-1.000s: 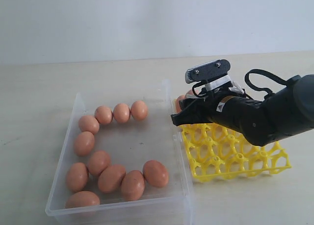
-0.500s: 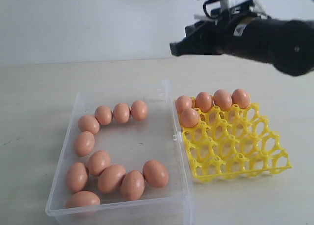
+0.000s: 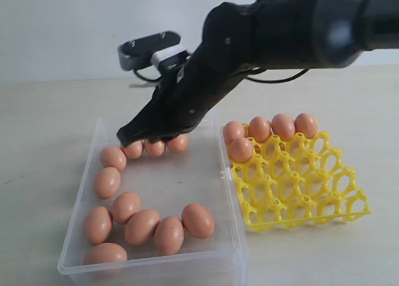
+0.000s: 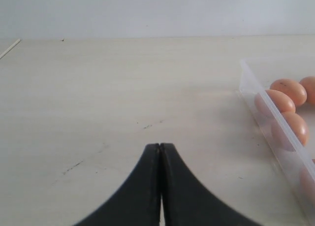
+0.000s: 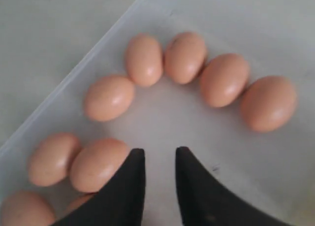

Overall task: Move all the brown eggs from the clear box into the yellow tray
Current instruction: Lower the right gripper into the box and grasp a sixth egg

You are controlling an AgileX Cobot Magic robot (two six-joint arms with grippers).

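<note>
- Right pincer (image 5: 158, 152) is moving fast, well above the 12 o'clock end of the box (image 3: 177, 180). Its jaws stand a narrow gap apart with nothing between them, so no egg is held.
- Left pincer (image 4: 159, 147) is pressed closed and empty, over bare counter (image 4: 98, 88) just outside one box wall.
- Eggs (image 3: 197, 220) in the box: I count eleven. Four sit in a curved row at 12 o'clock, under the right arm. One lies by the 9 o'clock wall and six are bunched at the 6 o'clock end.
- The tray (image 3: 293, 187) lies just beside the box at its 3 o'clock. It carries five eggs: four fill its 12 o'clock row, and one sits in the next row at the 9 o'clock end. Every other cell is empty.
- Progress, as I judge it: roughly a third moved, with eleven left to carry across.
- Tray eggs stand on end, long axis upright.
- Box eggs lie on their sides, long axes flat and mixed in direction. The one in the 6 o'clock corner runs 9-to-3, and its neighbours lean 7-to-1. The one nearest the tray runs 10-to-4. The row under the pincer runs roughly 12-to-6, fanned a little.
</note>
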